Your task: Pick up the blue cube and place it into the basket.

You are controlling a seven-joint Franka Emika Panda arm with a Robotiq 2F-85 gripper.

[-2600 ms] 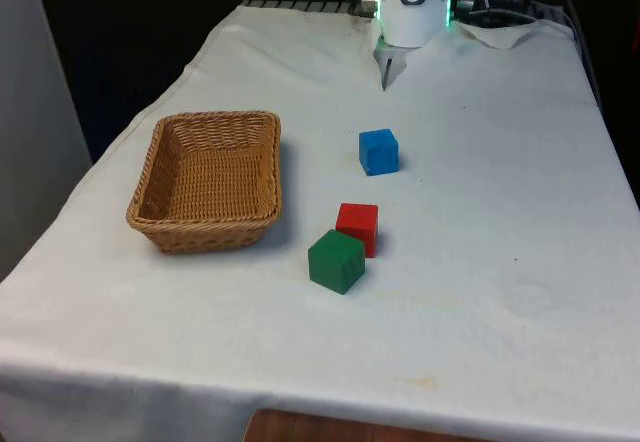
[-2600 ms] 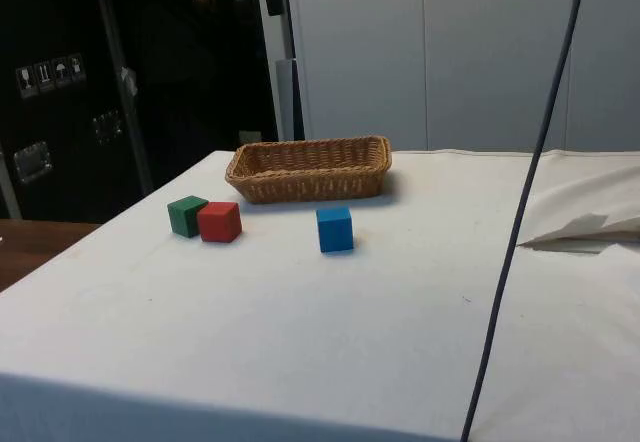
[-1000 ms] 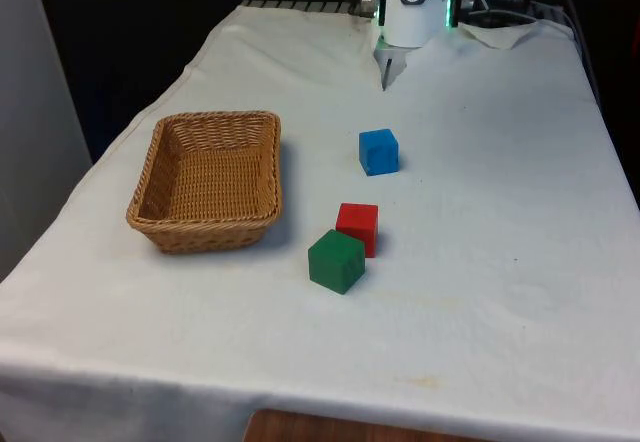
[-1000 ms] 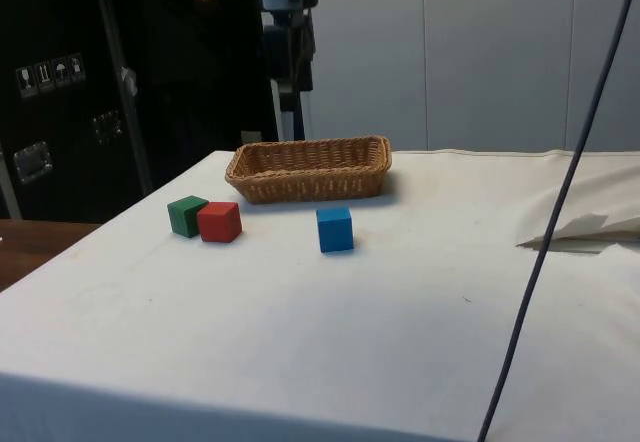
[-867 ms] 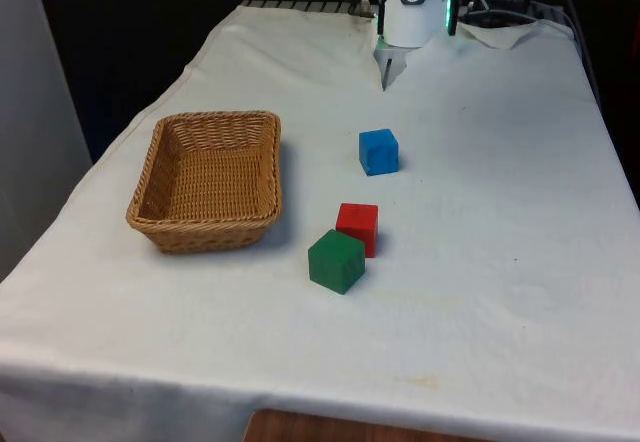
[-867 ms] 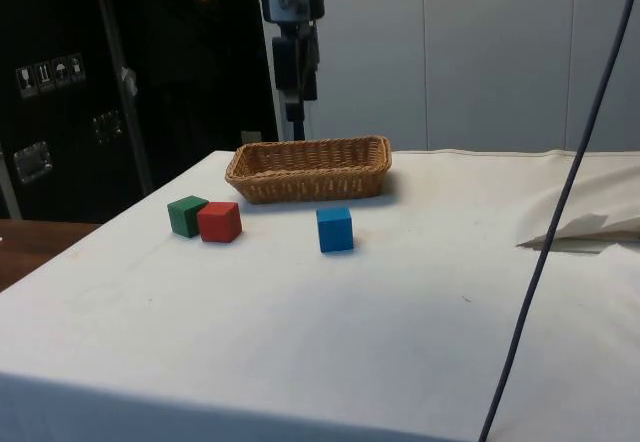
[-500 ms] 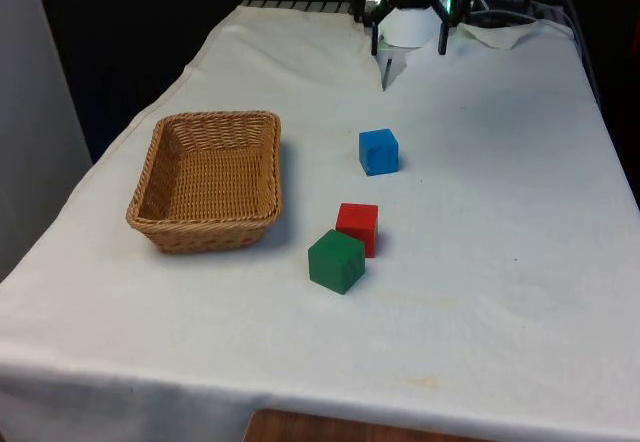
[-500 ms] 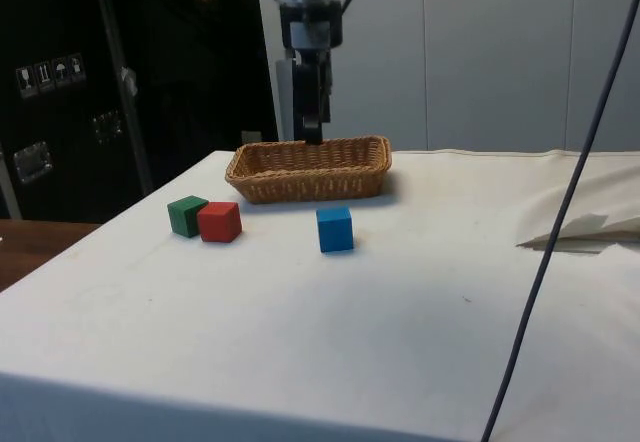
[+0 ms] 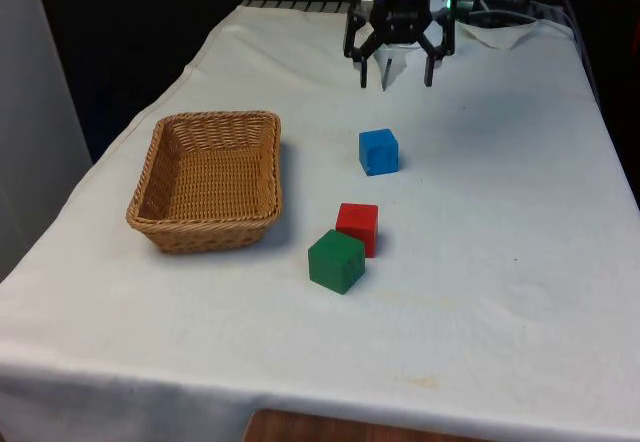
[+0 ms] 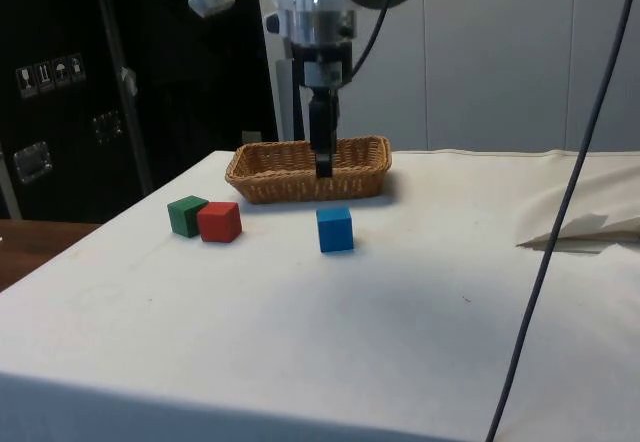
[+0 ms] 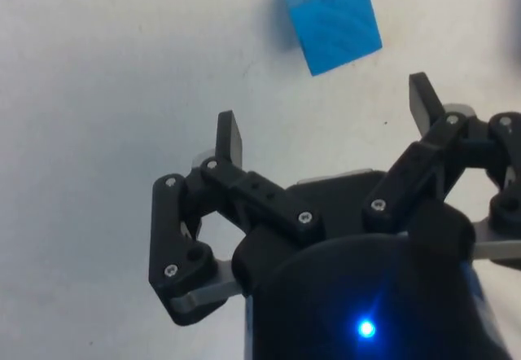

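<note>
**A:** Where is the blue cube [image 9: 379, 151] from your end effector [image 9: 395, 74]?

**B:** It sits on the tabletop [image 9: 500, 222], a bit nearer the front camera than the end effector and lower down. It has no long side, so any flat pair of faces will do.

**A:** How is your arm standing?

**B:** It points straight down, up in the air. The fingers [image 11: 230, 138] are spread wide and hold nothing. The basket [image 9: 207, 178] waits toward the front view's left.
</note>
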